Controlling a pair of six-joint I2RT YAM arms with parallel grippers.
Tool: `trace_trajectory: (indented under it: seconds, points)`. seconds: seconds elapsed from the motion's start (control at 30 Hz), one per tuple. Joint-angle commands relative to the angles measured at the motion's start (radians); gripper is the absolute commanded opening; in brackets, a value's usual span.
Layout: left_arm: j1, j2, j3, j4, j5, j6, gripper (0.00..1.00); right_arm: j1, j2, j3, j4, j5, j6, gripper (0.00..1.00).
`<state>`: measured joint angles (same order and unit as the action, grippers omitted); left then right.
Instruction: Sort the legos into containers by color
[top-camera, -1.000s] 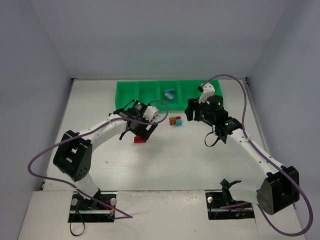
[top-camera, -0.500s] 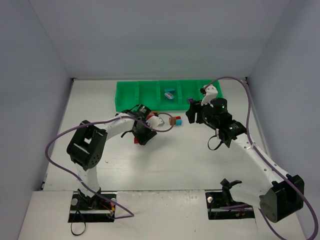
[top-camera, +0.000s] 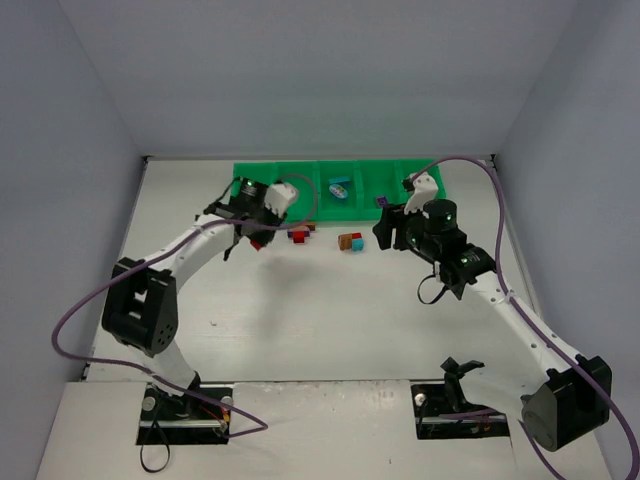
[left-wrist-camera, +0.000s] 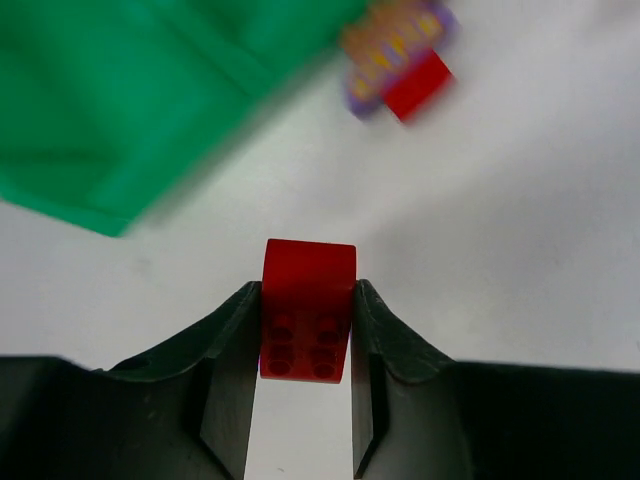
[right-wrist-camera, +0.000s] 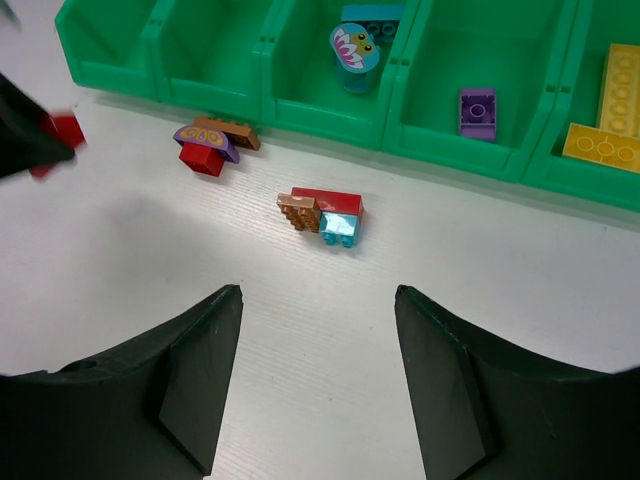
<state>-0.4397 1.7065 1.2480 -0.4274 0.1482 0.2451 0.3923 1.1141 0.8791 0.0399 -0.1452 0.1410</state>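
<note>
While the left hand (left-wrist-camera: 305, 292) clamps a red brick (left-wrist-camera: 309, 262), the right hand (right-wrist-camera: 318, 302) gapes.

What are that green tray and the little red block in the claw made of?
The green tray looks like molded plastic: uniform bright color, thin walls, slight sheen. The red brick is probably hard plastic too: smooth faces, crisp edges, molded round studs or sockets.

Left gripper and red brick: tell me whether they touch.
Touching: the left wrist view shows the left gripper clamping the red brick between both fingers, no gap.
</note>
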Motion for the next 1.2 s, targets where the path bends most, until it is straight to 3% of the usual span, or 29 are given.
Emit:
trace_trajectory:
  seconds: [0.0,0.17,0.4,0.6,0.77,0.9,1.03,1.17]
  points:
    - [0.053,-0.116,0.128,0.197,-0.099,-0.11,0.0,0.0,-0.039,-0.005,0.043,-0.01,0.022,0.59]
    - [0.085,0.016,0.306,0.24,-0.212,-0.156,0.0,-0.001,-0.053,-0.02,0.04,-0.016,0.034,0.59]
    - [0.151,0.176,0.453,0.306,-0.242,-0.224,0.0,0.0,-0.076,-0.026,0.018,-0.024,0.048,0.59]
    - [0.179,0.281,0.585,0.288,-0.19,-0.233,0.27,-0.001,-0.056,-0.028,-0.011,-0.016,0.052,0.6]
    - [0.18,0.306,0.614,0.282,-0.151,-0.234,0.54,0.002,0.012,-0.026,-0.012,-0.034,0.061,0.6]
    - [0.18,0.286,0.597,0.266,-0.148,-0.265,0.69,0.003,0.05,-0.011,-0.012,-0.044,0.065,0.6]
    - [0.177,0.22,0.549,0.223,-0.075,-0.293,0.72,0.006,0.069,0.008,-0.011,-0.039,0.06,0.6]
    - [0.151,0.104,0.443,0.185,0.085,-0.29,0.72,0.006,0.072,0.009,-0.008,-0.037,0.058,0.6]
